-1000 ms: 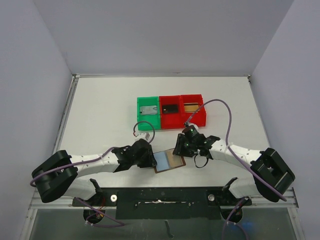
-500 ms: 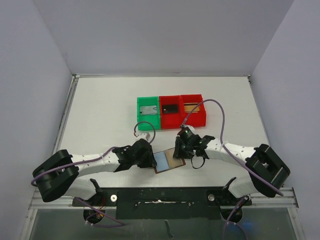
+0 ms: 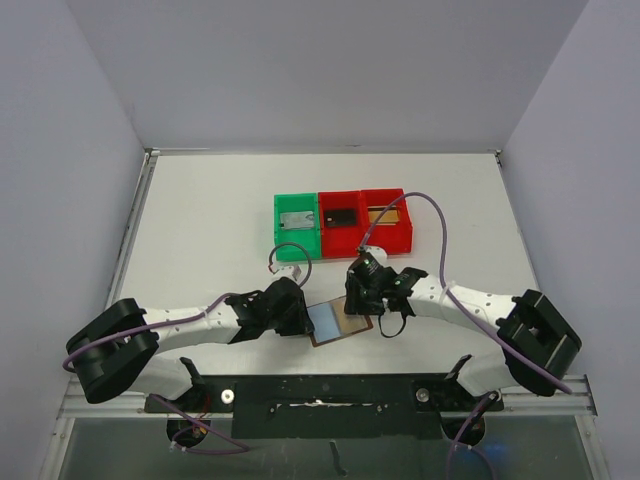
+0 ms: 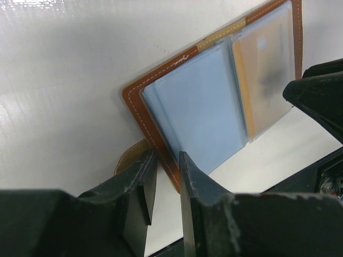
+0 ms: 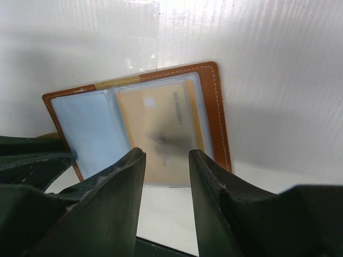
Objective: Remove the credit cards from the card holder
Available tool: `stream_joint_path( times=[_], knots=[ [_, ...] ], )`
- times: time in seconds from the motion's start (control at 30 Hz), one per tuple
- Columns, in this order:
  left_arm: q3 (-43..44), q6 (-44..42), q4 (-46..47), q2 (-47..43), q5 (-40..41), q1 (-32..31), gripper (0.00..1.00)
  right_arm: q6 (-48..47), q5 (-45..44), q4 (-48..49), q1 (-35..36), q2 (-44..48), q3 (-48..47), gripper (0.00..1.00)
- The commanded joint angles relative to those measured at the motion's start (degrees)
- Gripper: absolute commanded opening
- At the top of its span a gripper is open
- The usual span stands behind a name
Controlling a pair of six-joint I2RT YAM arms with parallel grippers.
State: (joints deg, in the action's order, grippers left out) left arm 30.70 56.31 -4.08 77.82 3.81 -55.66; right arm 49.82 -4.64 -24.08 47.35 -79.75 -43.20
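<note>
The right gripper point(image 5: 167, 155) has edged left over the open card holder point(image 3: 338, 322) at near centre, fingers half apart and empty astride the still-pocketed gold credit card point(image 5: 161, 128); the left gripper point(image 4: 166, 158) pinches the holder's left edge, nearly closed: extraction appears imminent.

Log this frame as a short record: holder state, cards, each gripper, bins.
card holder: open on the table, between the two grippers
gold card: inside the holder's right pocket, not yet out
left pocket: light-blue card seen
left gripper: jaws narrow at the holder's left corner; grip unclear
right gripper: open, over the gold card
green bin, red bins: in a row behind the holder, a flat item in each
</note>
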Motion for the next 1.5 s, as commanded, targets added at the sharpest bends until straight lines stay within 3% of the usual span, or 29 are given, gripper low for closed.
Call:
stream_joint_path(
  times=[0.0,0.37,0.87,1.23,1.47],
  knots=[
    [2.5,-0.9,1.4,-0.1,-0.5,0.2,0.22,-0.4,-3.6,-1.7,0.3,0.6,-1.9,0.39],
    [2.5,-1.2,1.5,0.1,-0.8,0.2,0.21,-1.0,0.0,1.5,0.6,-4.0,-1.0,0.39],
    [2.9,-1.4,1.3,0.5,-0.9,0.2,0.2,-1.4,-1.8,-1.9,2.0,-1.6,-4.1,0.15],
    [3.4,-1.7,0.8,0.8,-0.7,0.2,0.19,-2.1,-3.8,-5.1,2.8,-1.1,-5.7,0.14],
    [3.5,-2.1,0.5,0.8,-0.7,0.2,0.17,-5.4,0.3,-2.3,3.0,-0.2,-6.7,0.25]
  ],
)
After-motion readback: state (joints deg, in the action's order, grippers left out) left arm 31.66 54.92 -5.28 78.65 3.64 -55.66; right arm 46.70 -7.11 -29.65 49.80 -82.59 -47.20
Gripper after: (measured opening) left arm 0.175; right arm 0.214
